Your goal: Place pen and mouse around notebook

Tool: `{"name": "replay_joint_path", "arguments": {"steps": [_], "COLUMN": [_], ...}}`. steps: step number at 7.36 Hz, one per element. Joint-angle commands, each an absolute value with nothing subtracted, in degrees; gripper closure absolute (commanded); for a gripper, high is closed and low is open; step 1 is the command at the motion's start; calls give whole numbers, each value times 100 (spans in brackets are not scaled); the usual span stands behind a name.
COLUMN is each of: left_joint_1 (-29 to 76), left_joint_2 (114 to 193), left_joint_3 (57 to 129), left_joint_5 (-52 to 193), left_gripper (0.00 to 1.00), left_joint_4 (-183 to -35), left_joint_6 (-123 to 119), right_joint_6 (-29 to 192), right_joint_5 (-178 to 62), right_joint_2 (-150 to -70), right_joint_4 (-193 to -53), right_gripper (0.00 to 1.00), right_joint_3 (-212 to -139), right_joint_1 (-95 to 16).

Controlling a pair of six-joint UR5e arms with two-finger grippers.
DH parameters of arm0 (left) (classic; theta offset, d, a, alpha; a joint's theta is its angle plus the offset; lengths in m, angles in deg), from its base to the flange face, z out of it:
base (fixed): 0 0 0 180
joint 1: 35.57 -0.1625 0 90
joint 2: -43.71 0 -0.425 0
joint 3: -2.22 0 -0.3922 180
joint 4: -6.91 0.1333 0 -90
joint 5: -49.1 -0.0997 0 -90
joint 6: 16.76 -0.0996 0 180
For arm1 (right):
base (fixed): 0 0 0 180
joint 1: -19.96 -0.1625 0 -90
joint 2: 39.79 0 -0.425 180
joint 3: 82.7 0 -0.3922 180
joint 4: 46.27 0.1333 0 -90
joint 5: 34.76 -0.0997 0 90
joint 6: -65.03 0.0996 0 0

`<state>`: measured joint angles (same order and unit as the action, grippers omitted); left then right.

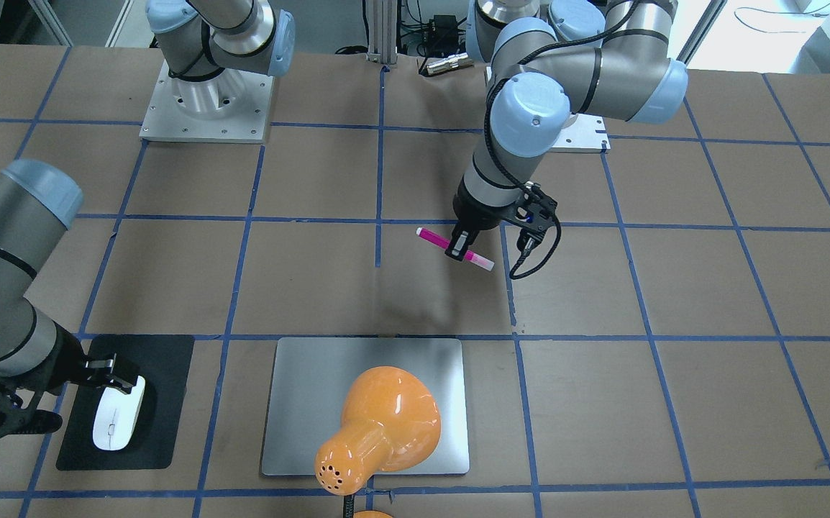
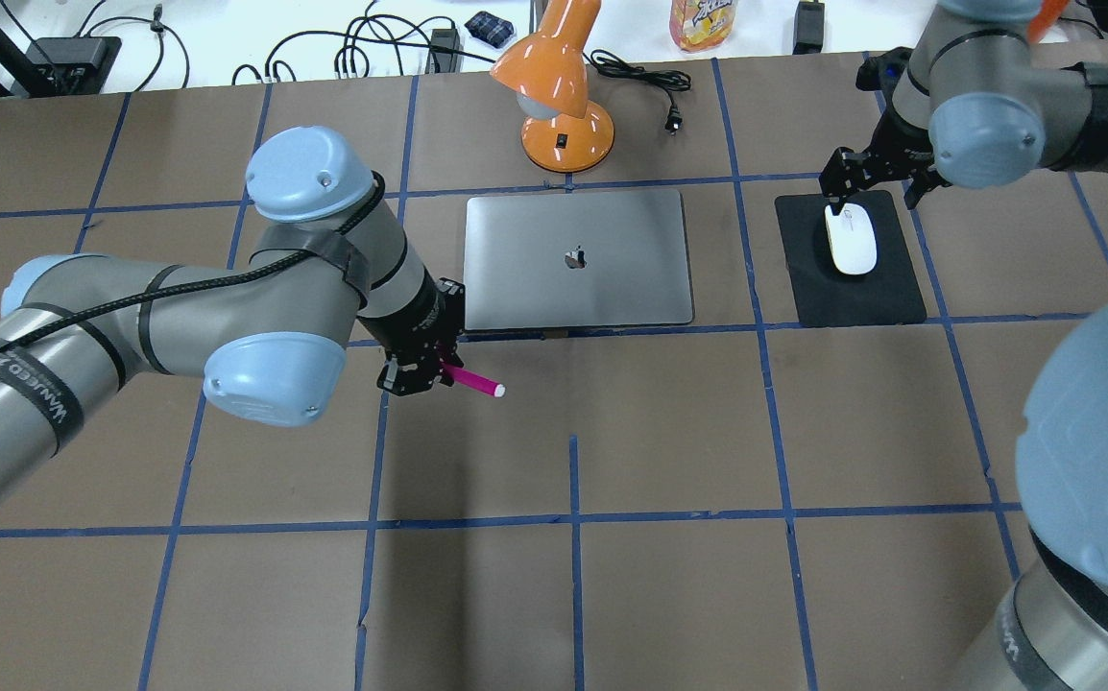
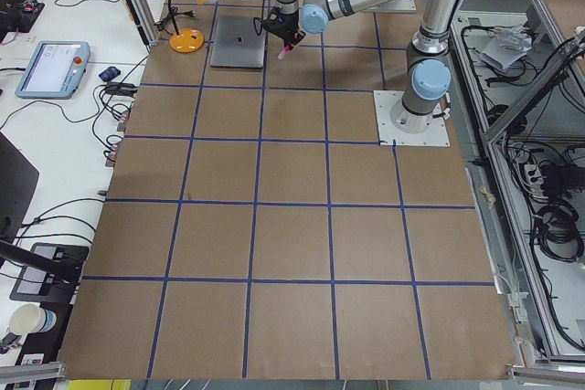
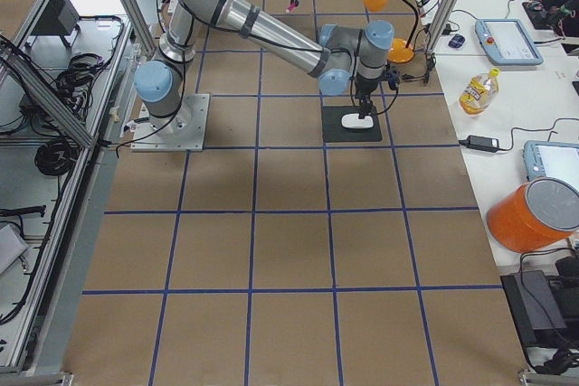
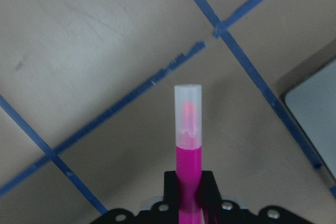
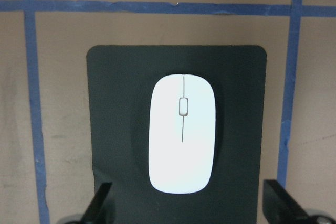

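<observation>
Pinching the magenta pen point(image 2: 479, 384) with the left pincer point(image 1: 460, 249), pale cap end outward, above the brown counter point(image 2: 669, 432) just off the silver notebook's point(image 2: 578, 259) near-left corner. Hovering over the white mouse point(image 6: 182, 132) with the right pincer point(image 2: 869, 192) spread wide, fingers clear of its sides. Leaving the mouse flat on the black mat point(image 6: 236, 129), to the notebook's right, with an orange lamp point(image 2: 564, 125) behind the notebook.

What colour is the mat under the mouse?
Matte black mat; clearest in the right wrist view, beneath the white mouse.
</observation>
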<state>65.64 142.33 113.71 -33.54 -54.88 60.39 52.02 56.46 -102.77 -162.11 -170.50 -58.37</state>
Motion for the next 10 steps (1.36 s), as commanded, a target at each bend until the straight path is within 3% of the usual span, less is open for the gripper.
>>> {"name": "replay_joint_path", "arguments": {"steps": [1,2,6,10], "left_joint_1": [7224,7392,7657,7842], "left_joint_2": [14722,14977,15593,15876], "left_joint_3": [11244,11148,10726,10742], "left_joint_5": [-3359,-3352,-3378,-3404], "left_gripper": [100,100,100,100], "left_joint_4": [-5181,-4589,-4634,-4740], "left_joint_6": [7285,7646,8870,9153], "right_joint_6": [5203,5203,5115,5456], "right_joint_5": [5673,5682,5638,5585], "right_joint_2": [-11295,-11570,-11924,-12056], "right_joint_4": [-14917,-14484,-13516,-13267], "right_gripper": [0,0,0,0], "right_joint_3": [-16823,-16700,-16050,-16022], "right_joint_1": [-5844,-5844,-5852,-6467]}}
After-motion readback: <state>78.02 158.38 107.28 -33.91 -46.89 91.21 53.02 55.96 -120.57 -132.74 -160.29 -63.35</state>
